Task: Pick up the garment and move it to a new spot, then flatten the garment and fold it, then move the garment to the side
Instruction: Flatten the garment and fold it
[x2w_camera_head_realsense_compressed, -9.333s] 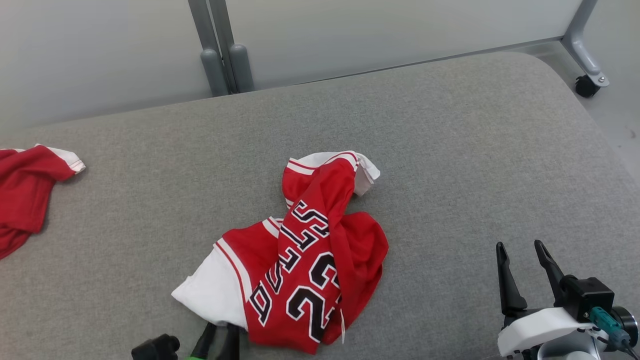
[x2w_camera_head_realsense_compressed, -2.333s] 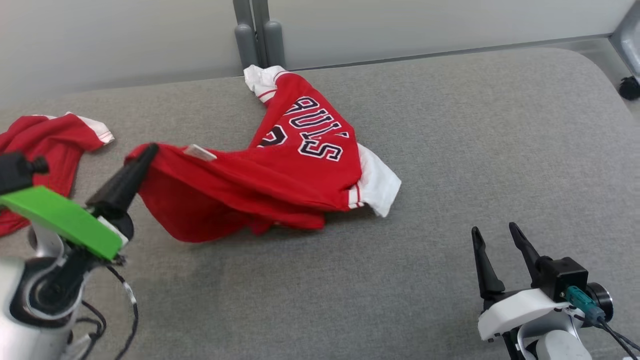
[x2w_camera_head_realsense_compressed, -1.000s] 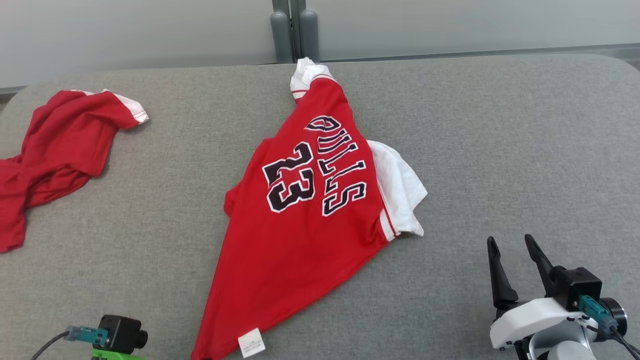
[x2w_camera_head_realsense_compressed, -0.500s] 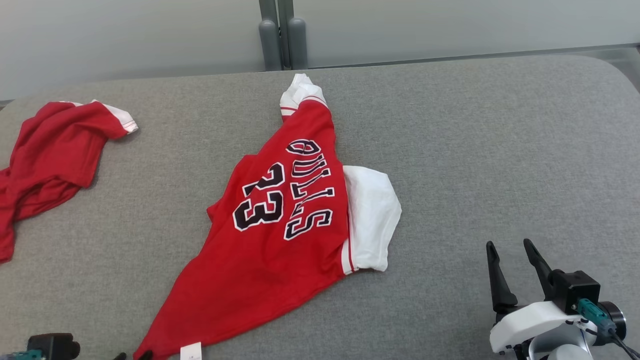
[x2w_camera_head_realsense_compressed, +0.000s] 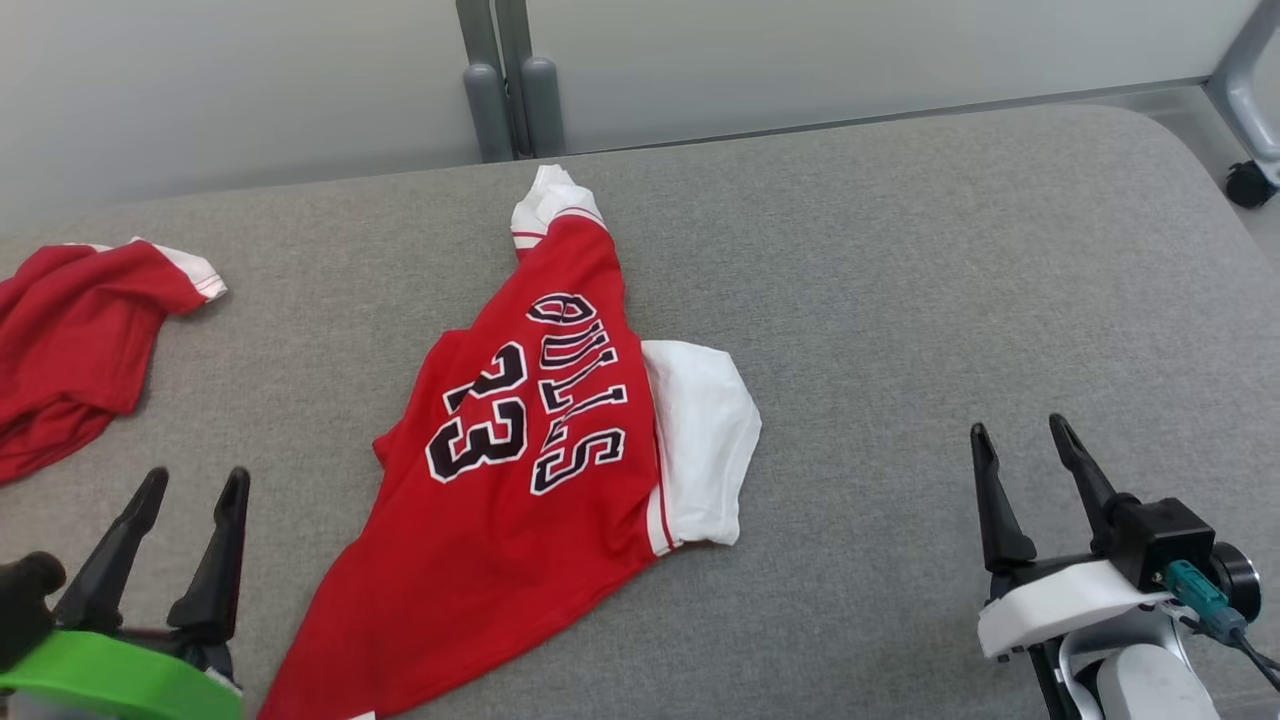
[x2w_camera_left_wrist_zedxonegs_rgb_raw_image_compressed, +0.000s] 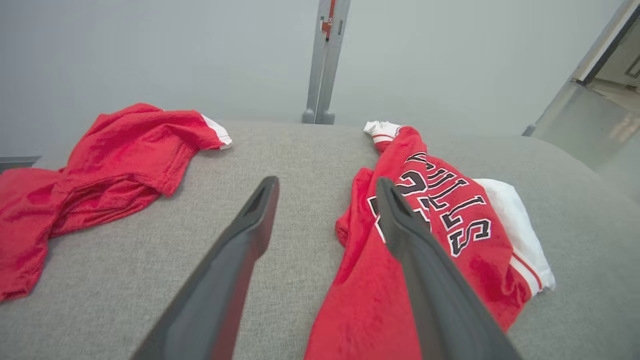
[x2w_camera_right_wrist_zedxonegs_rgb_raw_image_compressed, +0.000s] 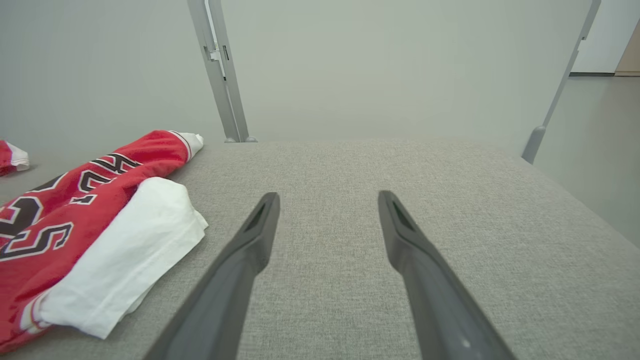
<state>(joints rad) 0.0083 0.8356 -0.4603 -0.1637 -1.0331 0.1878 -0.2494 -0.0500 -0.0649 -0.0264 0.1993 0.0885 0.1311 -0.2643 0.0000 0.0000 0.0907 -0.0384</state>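
Observation:
The garment (x2w_camera_head_realsense_compressed: 520, 480) is a red jersey with black lettering and white sleeves, lying stretched out diagonally on the grey padded table (x2w_camera_head_realsense_compressed: 900, 300). One white sleeve (x2w_camera_head_realsense_compressed: 700, 430) is folded out on its right side, and the other sleeve end (x2w_camera_head_realsense_compressed: 545, 200) points toward the far edge. My left gripper (x2w_camera_head_realsense_compressed: 195, 480) stands open at the lower left, just left of the jersey's lower corner, holding nothing. In the left wrist view the jersey (x2w_camera_left_wrist_zedxonegs_rgb_raw_image_compressed: 425, 225) lies partly behind my right-hand finger (x2w_camera_left_wrist_zedxonegs_rgb_raw_image_compressed: 415, 240). My right gripper (x2w_camera_head_realsense_compressed: 1020, 430) is open at the lower right, well clear of the cloth.
A second red garment (x2w_camera_head_realsense_compressed: 70, 340) lies crumpled at the table's far left. Grey partition posts (x2w_camera_head_realsense_compressed: 505, 90) stand behind the far edge, and a caster wheel (x2w_camera_head_realsense_compressed: 1248, 185) shows past the rounded right corner.
My left gripper has opened and let go of the jersey's lower corner, and now stands beside it. The jersey lies settled on the table. The camera has shifted.

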